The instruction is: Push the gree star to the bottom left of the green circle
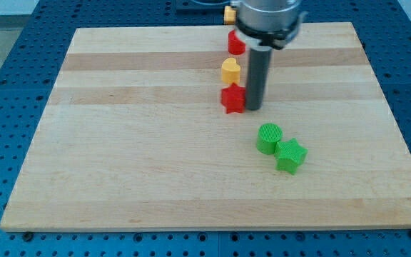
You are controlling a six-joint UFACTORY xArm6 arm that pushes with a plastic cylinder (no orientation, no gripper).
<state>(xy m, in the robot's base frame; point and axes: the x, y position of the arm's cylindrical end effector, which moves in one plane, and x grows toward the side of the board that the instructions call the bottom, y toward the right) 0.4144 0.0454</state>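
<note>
1. My tip [253, 108] rests on the wooden surface [120, 178], at the right side of a red block [232, 98] and touching it or nearly so. I carry no hand: the arm ends in a plain rod, so nothing opens, closes or clamps.
2. Just above the red block sits a yellow block [230, 70], seemingly heart-shaped. A second red block [235, 43] lies farther toward the view's top, and a small yellow-orange piece [229, 13] is partly hidden at the edge.
3. The green star [290, 155] lies well below my tip and toward the view's right. It touches the green circle [268, 138] at that block's bottom right.
4. Judgement: the star is on the wrong side of the circle. It must travel under the circle toward the view's left.
5. Judgement: my tip stands apart from the star, so the push has not begun. The approach should come from the star's right.
6. No containers are present; all blocks lie directly on the surface.
</note>
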